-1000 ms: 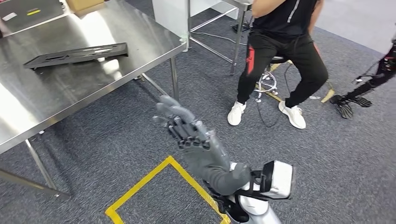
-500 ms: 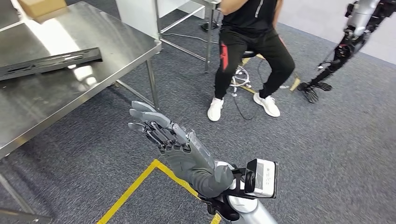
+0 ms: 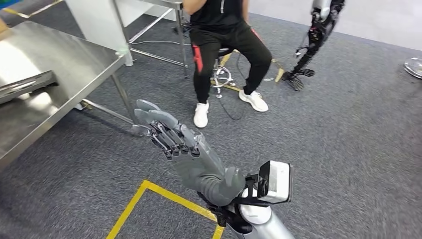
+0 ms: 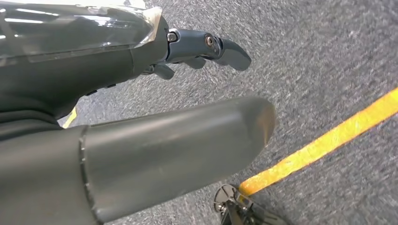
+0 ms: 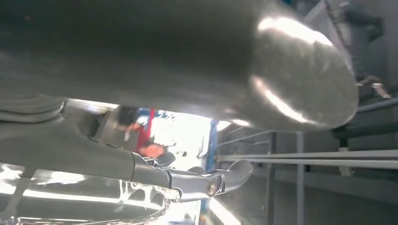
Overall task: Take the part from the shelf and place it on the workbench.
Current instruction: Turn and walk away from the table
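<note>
Lying flat on the steel table point(image 3: 59, 64) at the left edge of the head view, the dark part point(image 3: 25, 85) is well apart from both hands and nothing touches it. The right robot hand point(image 3: 171, 144) is raised over the grey carpet point(image 3: 338, 139) beside the table leg with its fingers stretched out and holding nothing, and the left robot hand point(image 4: 141, 117) hangs above the carpet near a yellow line point(image 4: 324, 145), its fingers also apart and empty. Beyond the table a person point(image 3: 224, 45) in black clothes and white shoes sits on a stool.
</note>
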`<act>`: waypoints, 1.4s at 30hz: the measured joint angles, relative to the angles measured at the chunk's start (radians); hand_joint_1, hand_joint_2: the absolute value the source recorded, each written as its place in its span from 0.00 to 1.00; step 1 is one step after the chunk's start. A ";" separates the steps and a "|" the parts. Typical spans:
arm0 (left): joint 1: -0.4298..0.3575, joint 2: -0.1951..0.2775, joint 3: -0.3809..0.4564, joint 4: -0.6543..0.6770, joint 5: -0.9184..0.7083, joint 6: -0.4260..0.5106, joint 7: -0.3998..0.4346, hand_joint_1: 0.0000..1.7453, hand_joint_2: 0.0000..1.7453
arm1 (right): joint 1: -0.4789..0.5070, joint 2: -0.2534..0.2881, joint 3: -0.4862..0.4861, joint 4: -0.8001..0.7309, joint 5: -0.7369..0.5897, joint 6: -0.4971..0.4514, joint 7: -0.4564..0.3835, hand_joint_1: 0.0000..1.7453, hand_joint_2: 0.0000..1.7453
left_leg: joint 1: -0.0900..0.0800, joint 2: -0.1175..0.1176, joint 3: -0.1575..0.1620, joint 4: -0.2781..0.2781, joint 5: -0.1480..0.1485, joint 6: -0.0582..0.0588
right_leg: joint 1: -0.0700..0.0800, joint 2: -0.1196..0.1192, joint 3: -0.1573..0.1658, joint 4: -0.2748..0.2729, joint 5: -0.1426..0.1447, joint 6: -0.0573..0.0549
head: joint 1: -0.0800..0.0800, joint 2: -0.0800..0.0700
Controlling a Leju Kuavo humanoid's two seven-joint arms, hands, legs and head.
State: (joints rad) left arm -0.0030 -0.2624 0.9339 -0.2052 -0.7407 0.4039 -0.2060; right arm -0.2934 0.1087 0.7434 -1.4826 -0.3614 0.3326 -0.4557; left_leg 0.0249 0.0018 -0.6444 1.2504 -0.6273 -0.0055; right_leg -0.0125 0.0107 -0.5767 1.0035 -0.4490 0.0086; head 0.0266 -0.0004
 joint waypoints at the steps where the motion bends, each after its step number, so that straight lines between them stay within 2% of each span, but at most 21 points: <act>1: 0.001 0.000 0.001 0.000 0.000 0.000 0.000 0.00 0.00 | 0.001 0.000 0.001 0.000 0.001 0.000 0.001 0.00 0.00 | 0.000 -0.004 -0.022 0.036 -0.006 0.000 | 0.002 0.015 0.000 0.001 0.000 -0.001 | 0.000 0.000; 3: 0.002 0.000 0.004 0.000 0.000 0.000 0.000 0.00 0.00 | 0.003 0.000 0.002 0.001 0.001 0.000 0.003 0.00 0.00 | 0.002 -0.007 -0.015 0.001 0.042 0.000 | 0.002 0.047 0.001 0.005 -0.001 -0.001 | 0.000 0.000; 5: 0.002 0.000 0.006 -0.001 0.000 0.000 0.000 0.00 0.00 | 0.004 0.001 0.003 0.001 0.001 0.000 0.003 0.00 0.00 | 0.009 -0.040 0.038 -0.121 0.106 -0.004 | 0.002 0.074 -0.002 0.014 -0.004 0.006 | 0.000 0.000; 7: 0.002 -0.001 0.006 -0.003 0.000 0.000 0.000 0.00 0.00 | 0.003 0.002 0.004 0.001 0.001 0.000 0.004 0.00 0.00 | 0.010 -0.069 0.067 -0.188 0.126 -0.002 | 0.005 0.096 -0.011 0.023 -0.006 0.018 | 0.000 0.000; 9: 0.001 -0.002 0.007 -0.004 -0.002 0.001 0.000 0.00 0.00 | 0.004 0.001 0.005 0.001 0.001 0.000 0.004 0.00 0.00 | 0.005 -0.058 0.068 -0.191 0.127 0.009 | 0.004 0.113 -0.021 0.022 -0.003 0.029 | 0.000 0.000; 12: 0.000 -0.002 0.008 -0.005 -0.010 0.001 0.000 0.00 0.00 | 0.008 -0.005 0.006 -0.002 -0.001 -0.006 0.004 0.00 0.00 | 0.005 -0.024 0.070 -0.198 0.133 0.029 | 0.004 0.066 -0.051 0.063 -0.020 0.037 | 0.004 0.000; 14: 0.001 -0.001 0.008 -0.005 -0.014 0.000 0.001 0.00 0.00 | 0.012 -0.012 0.006 -0.003 -0.003 -0.011 0.002 0.00 0.00 | 0.003 0.001 0.069 -0.200 0.133 0.038 | 0.005 0.013 -0.111 0.178 -0.068 0.035 | 0.009 0.000; 16: 0.002 0.001 0.008 -0.005 -0.016 -0.002 0.001 0.00 0.00 | 0.016 -0.022 0.006 -0.002 -0.004 -0.017 -0.005 0.00 0.00 | 0.001 0.031 0.069 -0.199 0.131 0.041 | 0.002 0.001 -0.173 0.298 -0.106 0.036 | 0.009 0.000; 17: 0.001 0.004 0.008 -0.005 -0.018 -0.004 0.000 0.00 0.00 | 0.016 -0.029 0.006 -0.002 -0.004 -0.019 -0.011 0.00 0.00 | 0.000 0.045 0.069 -0.199 0.130 0.041 | 0.000 -0.001 -0.181 0.313 -0.106 0.041 | 0.009 0.000; 18: 0.000 0.006 0.008 -0.005 -0.020 -0.005 -0.001 0.00 0.00 | 0.015 -0.036 0.005 -0.001 -0.005 -0.020 -0.015 0.00 0.00 | 0.000 0.058 0.070 -0.199 0.129 0.041 | -0.001 -0.006 -0.167 0.286 -0.091 0.049 | 0.009 0.000; 20: -0.003 0.009 0.008 -0.004 -0.022 -0.007 -0.004 0.00 0.00 | 0.009 -0.045 0.003 0.000 -0.008 -0.021 -0.020 0.00 0.00 | -0.001 0.079 0.074 -0.199 0.126 0.036 | 0.001 -0.042 -0.090 0.144 -0.042 0.058 | 0.009 0.000; 23: -0.006 0.010 0.008 -0.003 -0.025 -0.010 -0.011 0.00 0.00 | -0.002 -0.050 -0.003 0.000 -0.018 -0.026 -0.022 0.00 0.00 | -0.007 0.105 0.082 -0.202 0.120 0.020 | 0.012 -0.084 -0.025 0.024 -0.007 0.044 | 0.008 0.000; 25: -0.008 0.010 0.007 -0.003 -0.032 -0.023 -0.022 0.00 0.00 | 0.000 -0.054 -0.013 -0.002 -0.016 -0.037 -0.017 0.00 0.00 | -0.005 0.119 0.090 -0.208 0.117 0.008 | 0.012 -0.061 -0.026 0.018 -0.001 0.030 | 0.007 0.000; 27: -0.011 0.012 0.005 -0.003 -0.043 -0.043 -0.035 0.00 0.00 | 0.012 -0.056 -0.027 -0.011 0.001 -0.051 -0.008 0.00 0.00 | 0.000 0.085 0.086 -0.185 0.096 -0.001 | 0.004 -0.037 -0.018 0.008 0.005 0.015 | 0.005 0.000; 30: -0.010 0.019 0.003 -0.004 -0.054 -0.067 -0.042 0.00 0.00 | 0.047 -0.055 -0.053 -0.029 0.039 -0.073 0.005 0.00 0.00 | 0.001 0.005 0.009 -0.022 0.011 -0.004 | 0.002 0.000 -0.011 0.004 0.008 -0.002 | 0.000 0.000; 32: -0.008 0.024 0.003 -0.004 -0.056 -0.072 -0.042 0.00 0.00 | 0.083 -0.058 -0.075 -0.033 0.063 -0.093 0.011 0.00 0.00 | 0.001 -0.004 -0.039 0.054 -0.003 -0.004 | 0.006 0.029 -0.010 0.005 0.007 -0.004 | -0.001 0.000; 34: -0.007 0.026 0.003 -0.005 -0.057 -0.073 -0.042 0.00 0.00 | 0.115 -0.065 -0.111 -0.028 0.095 -0.135 0.017 0.00 0.00 | 0.002 -0.010 -0.019 -0.009 0.058 0.000 | 0.006 0.060 -0.007 0.005 0.007 -0.004 | -0.001 0.000; 36: -0.008 0.027 0.003 -0.007 -0.057 -0.074 -0.042 0.00 0.00 | 0.138 -0.070 -0.159 -0.005 0.138 -0.197 0.028 0.00 0.00 | 0.005 -0.049 0.037 -0.140 0.121 0.003 | 0.008 0.086 -0.006 0.008 0.006 0.001 | -0.001 0.000; 38: -0.008 0.028 0.003 -0.008 -0.060 -0.076 -0.042 0.00 0.00 | 0.153 -0.073 -0.214 0.043 0.190 -0.254 0.039 0.00 0.00 | 0.005 -0.079 0.066 -0.205 0.135 0.009 | 0.009 0.107 -0.013 0.009 0.007 0.012 | 0.000 0.000; 40: -0.008 0.028 0.003 -0.008 -0.065 -0.076 -0.042 0.00 0.00 | 0.167 -0.074 -0.278 0.114 0.244 -0.290 0.047 0.00 0.00 | -0.001 -0.064 0.072 -0.214 0.136 0.021 | 0.005 0.124 -0.021 0.007 0.010 0.028 | 0.000 0.000; 42: -0.009 0.028 0.004 -0.008 -0.070 -0.076 -0.042 0.00 0.00 | 0.178 -0.073 -0.346 0.189 0.282 -0.322 0.076 0.00 0.00 | -0.003 -0.043 0.081 -0.222 0.142 0.037 | 0.005 0.091 -0.039 0.030 0.001 0.036 | 0.001 0.000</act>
State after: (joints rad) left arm -0.0117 -0.2347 0.9378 -0.2132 -0.8105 0.3280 -0.2480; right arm -0.1156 0.0356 0.3970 -1.2936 -0.0797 0.0102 -0.3799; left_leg 0.0220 -0.0409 -0.5636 1.0282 -0.4855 0.0319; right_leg -0.0078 0.1019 -0.6152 1.0331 -0.4481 0.0441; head 0.0279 -0.0004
